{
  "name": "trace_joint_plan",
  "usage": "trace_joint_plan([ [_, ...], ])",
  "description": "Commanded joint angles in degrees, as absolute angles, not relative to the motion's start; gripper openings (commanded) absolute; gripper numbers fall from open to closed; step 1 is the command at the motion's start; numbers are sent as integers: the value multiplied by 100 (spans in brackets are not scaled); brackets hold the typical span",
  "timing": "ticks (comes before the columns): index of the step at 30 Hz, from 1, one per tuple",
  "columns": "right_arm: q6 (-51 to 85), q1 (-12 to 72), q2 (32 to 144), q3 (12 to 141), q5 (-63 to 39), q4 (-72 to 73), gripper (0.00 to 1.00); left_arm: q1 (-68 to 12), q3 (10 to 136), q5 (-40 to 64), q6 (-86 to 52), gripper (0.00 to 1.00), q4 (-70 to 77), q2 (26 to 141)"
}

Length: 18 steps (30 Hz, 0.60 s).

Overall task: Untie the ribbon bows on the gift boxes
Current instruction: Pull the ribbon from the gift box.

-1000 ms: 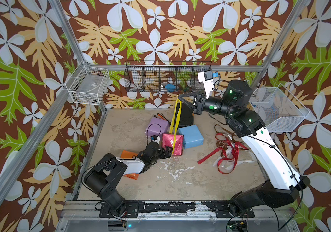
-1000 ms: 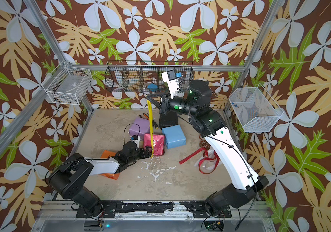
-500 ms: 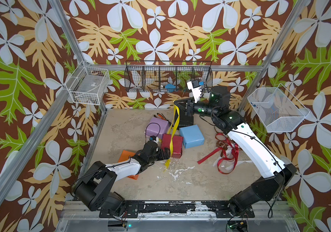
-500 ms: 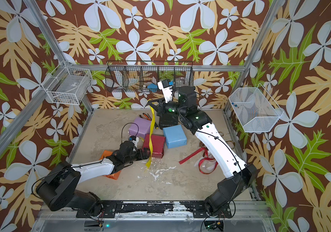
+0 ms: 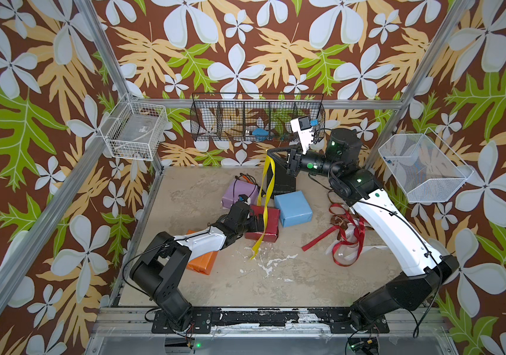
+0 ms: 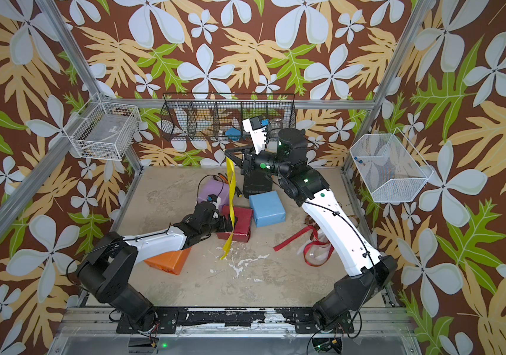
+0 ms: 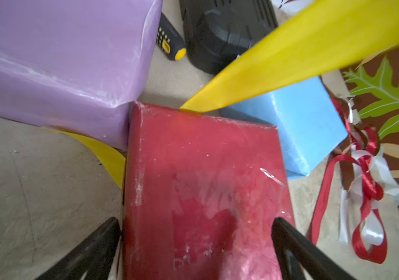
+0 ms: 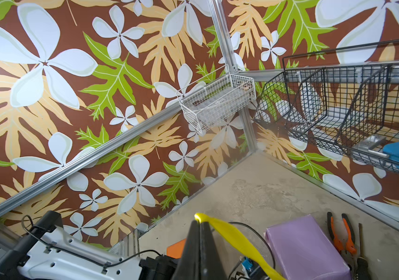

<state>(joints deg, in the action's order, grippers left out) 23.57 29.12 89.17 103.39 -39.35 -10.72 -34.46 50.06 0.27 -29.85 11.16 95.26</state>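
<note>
Four boxes: orange box (image 5: 201, 261) nearest, then dark red box (image 5: 271, 226), blue box (image 5: 293, 207), lilac box (image 5: 239, 192). The left gripper (image 7: 194, 223) spreads wide around the dark red box. One yellow ribbon (image 5: 267, 181) hangs straight down over it, pinched by the high right gripper (image 8: 199, 225).

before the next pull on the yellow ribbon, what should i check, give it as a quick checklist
1. Right gripper shut on the yellow ribbon: ok.
2. No bow on the dark red box: ok, its top is bare.
3. Ribbon free of that box: cannot tell; it drops behind the far edge, and yellow shows on the floor beside the box.
4. Left gripper bracing the box: cannot tell; jaws open, one on each side.
5. Neighbours clear of it: not ok, the lilac box touches its corner.
6. Other boxes untied: lilac and light blue box bare, ok; orange box mostly under the left arm, cannot tell.
</note>
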Motion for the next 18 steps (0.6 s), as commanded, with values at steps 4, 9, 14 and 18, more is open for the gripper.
trace_joint_plan([
  [4, 2653, 2902, 8780, 10433, -4403, -771, 0, -3437, 5246, -28, -2732, 100, 1038, 9977],
  [9, 2700, 2886, 8550, 10628, -4222, -751, 0, -3437, 5145, -173, -2769, 100, 993, 10073],
  [14, 2353, 2846, 8233, 10895, -3456, -991, 0, -3436, 5130, -274, -2759, 100, 902, 10065],
  [18, 2060, 2634, 7985, 11022, -2804, -1254, 0, -3437, 5103, -316, -2747, 100, 864, 10063],
])
